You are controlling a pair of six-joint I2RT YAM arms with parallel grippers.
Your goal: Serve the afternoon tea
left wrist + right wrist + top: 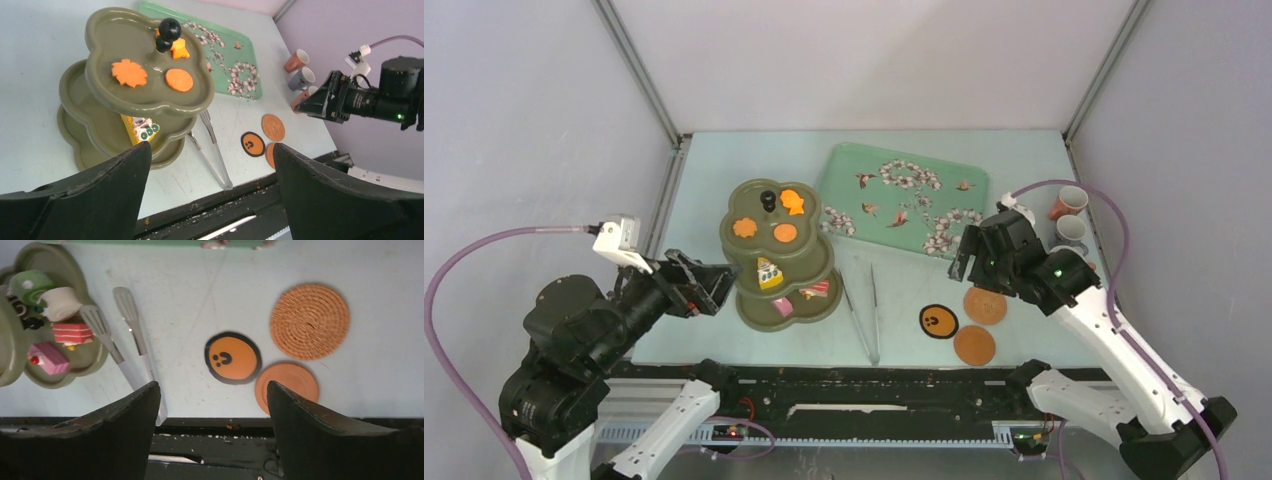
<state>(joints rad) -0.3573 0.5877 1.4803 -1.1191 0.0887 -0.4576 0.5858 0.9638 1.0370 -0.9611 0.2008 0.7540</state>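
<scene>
The olive-green three-tier stand (779,250) stands left of centre. Its top tier carries three orange pastries (179,79), the middle tier a yellow slice (769,273), and the bottom tier pink and red pieces (47,357). My left gripper (720,288) hovers open just left of the stand, holding nothing. Three coasters lie near the front edge: a black-rimmed orange one (938,321), a woven one (985,305) and a plain brown one (975,345). My right gripper (962,258) hangs open and empty above them. Patterned cups (1069,202) stand at the far right behind that arm.
A mint-green floral tray (844,165) lies empty at the back centre. Metal tongs (864,300) rest on the table between the stand and the coasters, their joined end at the front edge. A black rail (844,385) runs along the near side.
</scene>
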